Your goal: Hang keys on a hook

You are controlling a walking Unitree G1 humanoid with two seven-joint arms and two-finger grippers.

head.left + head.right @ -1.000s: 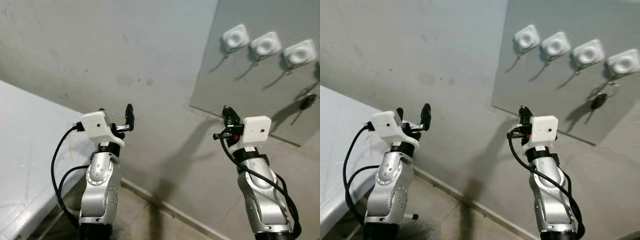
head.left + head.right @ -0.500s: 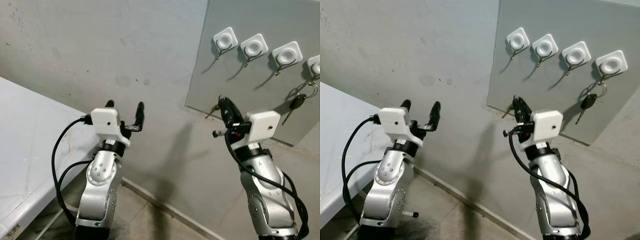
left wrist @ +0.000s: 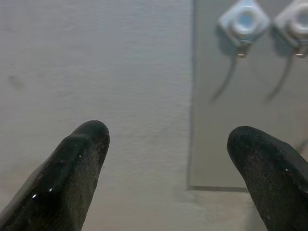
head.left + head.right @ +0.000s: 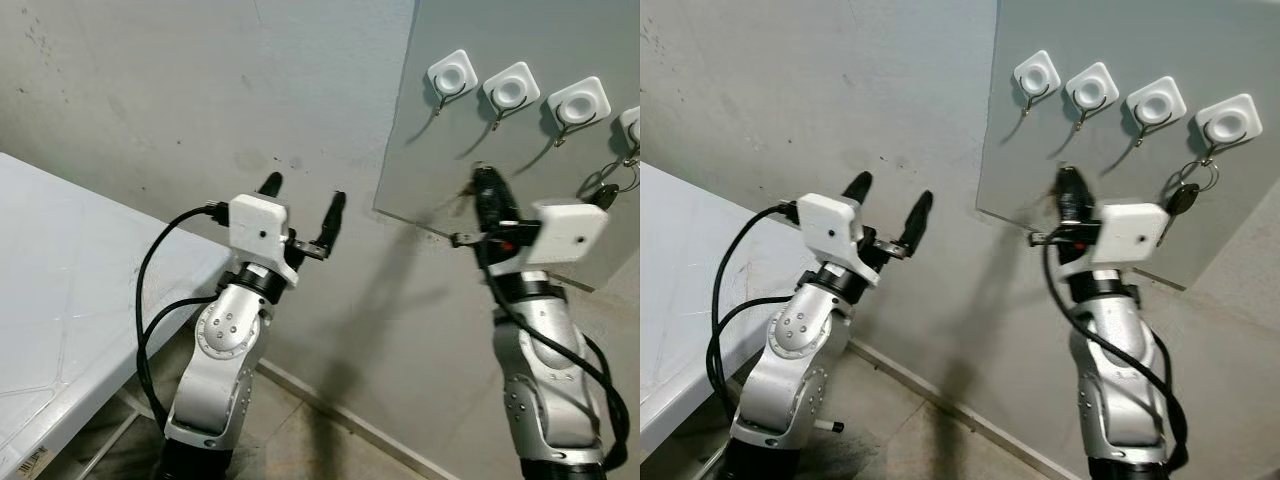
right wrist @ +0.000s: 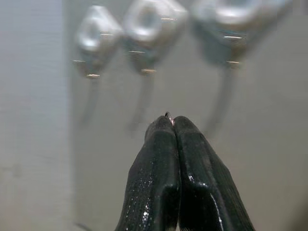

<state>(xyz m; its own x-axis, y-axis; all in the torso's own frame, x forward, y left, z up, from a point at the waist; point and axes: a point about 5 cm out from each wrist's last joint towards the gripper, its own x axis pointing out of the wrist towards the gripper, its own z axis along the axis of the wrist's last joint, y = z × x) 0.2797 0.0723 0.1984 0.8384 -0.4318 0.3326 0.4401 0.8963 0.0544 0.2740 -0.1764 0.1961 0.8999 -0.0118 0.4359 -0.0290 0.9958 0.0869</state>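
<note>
Clearly pinched shut: right claw [image 5: 172,126] on small metal ring [image 5: 167,114] below hooks [image 4: 1082,92]; light, slippery, probably. Left claw [image 4: 300,205] open, idle.

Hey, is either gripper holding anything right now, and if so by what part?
The right gripper is shut on a small metal ring at its fingertips, probably a key ring. The left gripper is open, holding nothing.

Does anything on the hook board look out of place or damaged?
Nothing stands out. The four white hooks sit in a row on the grey board, and one already carries a key. The right gripper is pinched shut on a small ring.
</note>
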